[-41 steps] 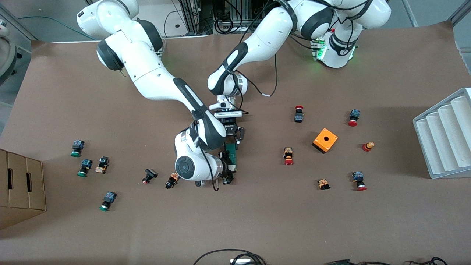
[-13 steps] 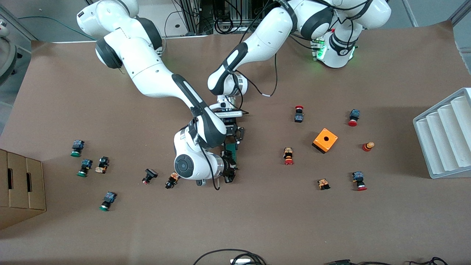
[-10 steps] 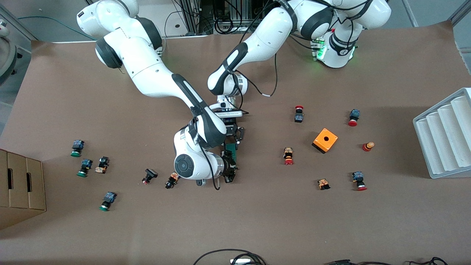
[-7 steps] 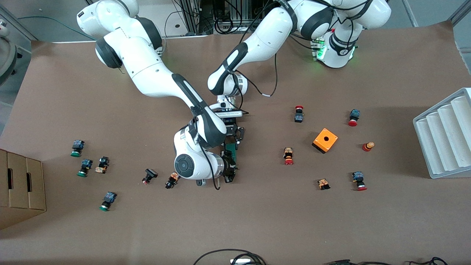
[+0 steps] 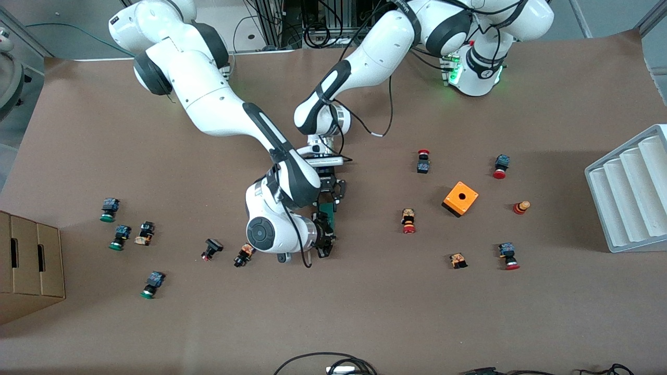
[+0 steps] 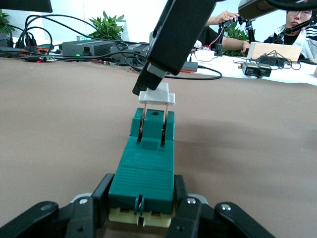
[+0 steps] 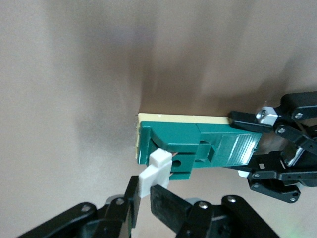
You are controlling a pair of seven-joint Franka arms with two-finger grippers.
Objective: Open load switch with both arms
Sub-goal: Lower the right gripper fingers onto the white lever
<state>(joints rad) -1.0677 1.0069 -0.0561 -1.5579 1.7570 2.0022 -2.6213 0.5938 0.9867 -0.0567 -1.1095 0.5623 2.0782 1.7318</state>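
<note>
Quick count, clock directions going by the front view: one load switch (image 5: 328, 214), two arms, two grippers, one orange box (image 5: 460, 198), one cardboard box (image 5: 31, 265), one white ridged tray (image 5: 630, 192), and twelve small push buttons on the brown table (image 5: 365, 323).

The load switch lies near the middle of the table, long axis running 12 to 6. Six of the buttons sit out toward 9 o'clock from it, at the right arm's end, with the closest one (image 5: 243, 255) well apart from the switch. The other six sit toward 3 o'clock around the orange box. The tray is at the 3 o'clock edge and the cardboard box is down around 8 o'clock. Nothing loose is near the switch. The only thing in the way is the right arm's fat wrist (image 5: 271, 229), which covers the table right beside it at 9 o'clock.

Pincers: the left gripper (image 5: 331, 195) is at the switch's 12 o'clock end, jaws about half open and clamped on both sides of the green body. The right gripper (image 7: 143, 196) is at the 6 o'clock end, nearly closed, pinching the white sliding piece (image 7: 152, 171). That piece stands out from the green block on two thin metal pins.
</note>
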